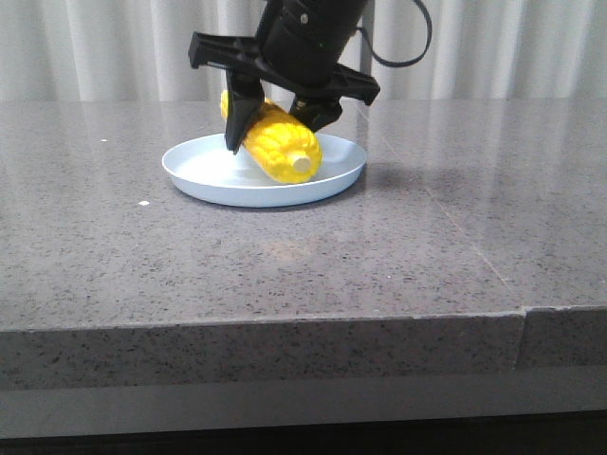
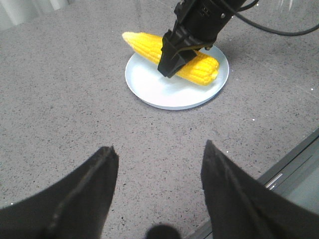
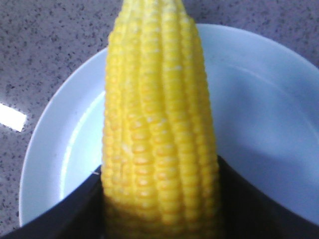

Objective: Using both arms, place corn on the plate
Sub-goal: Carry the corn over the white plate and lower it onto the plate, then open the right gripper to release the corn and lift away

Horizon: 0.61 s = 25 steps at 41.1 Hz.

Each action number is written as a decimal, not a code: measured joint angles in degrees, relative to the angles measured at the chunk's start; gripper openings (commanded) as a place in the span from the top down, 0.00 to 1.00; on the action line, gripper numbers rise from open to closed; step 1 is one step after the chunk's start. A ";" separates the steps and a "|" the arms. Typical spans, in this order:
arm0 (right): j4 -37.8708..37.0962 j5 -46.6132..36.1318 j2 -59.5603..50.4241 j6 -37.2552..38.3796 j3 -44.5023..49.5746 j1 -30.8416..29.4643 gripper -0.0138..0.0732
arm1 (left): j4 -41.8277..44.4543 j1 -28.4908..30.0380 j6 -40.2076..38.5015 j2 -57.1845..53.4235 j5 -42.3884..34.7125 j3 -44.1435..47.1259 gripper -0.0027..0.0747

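The yellow corn [image 1: 275, 142] lies tilted over the pale-blue plate [image 1: 204, 171], its pale stub end low near the plate's front rim and its far tip over the rim. My right gripper [image 1: 273, 128] comes down from above and is opening around the cob, one finger on each side. The right wrist view shows the corn [image 3: 157, 114] between the dark fingers [image 3: 75, 209] over the plate [image 3: 264, 99]. I cannot tell whether the cob touches the plate. My left gripper [image 2: 158, 149] is open and empty over bare table, well short of the plate [image 2: 164, 92] and corn [image 2: 142, 42].
The grey speckled stone table [image 1: 427, 246] spreads around the plate. Its front edge [image 1: 285, 327] runs across the front view. White curtains [image 1: 512, 47] hang behind. In the left wrist view the table's edge [image 2: 294, 154] lies close to the left gripper.
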 measured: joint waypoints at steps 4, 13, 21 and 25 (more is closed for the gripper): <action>0.00 0.00 0.26 0.00 0.00 0.00 0.14 | 0.00 0.00 0.00 0.00 0.00 0.00 0.49; 0.00 0.00 -0.43 0.00 0.00 0.00 0.15 | 0.00 0.00 0.00 0.00 0.00 0.00 0.49; -3.28 0.83 -4.97 0.00 0.00 0.00 0.15 | 0.00 0.00 0.00 0.00 0.00 0.00 0.49; -5.38 2.22 -8.32 -0.14 0.00 0.00 0.15 | 0.00 0.00 0.00 0.00 0.00 0.00 0.49</action>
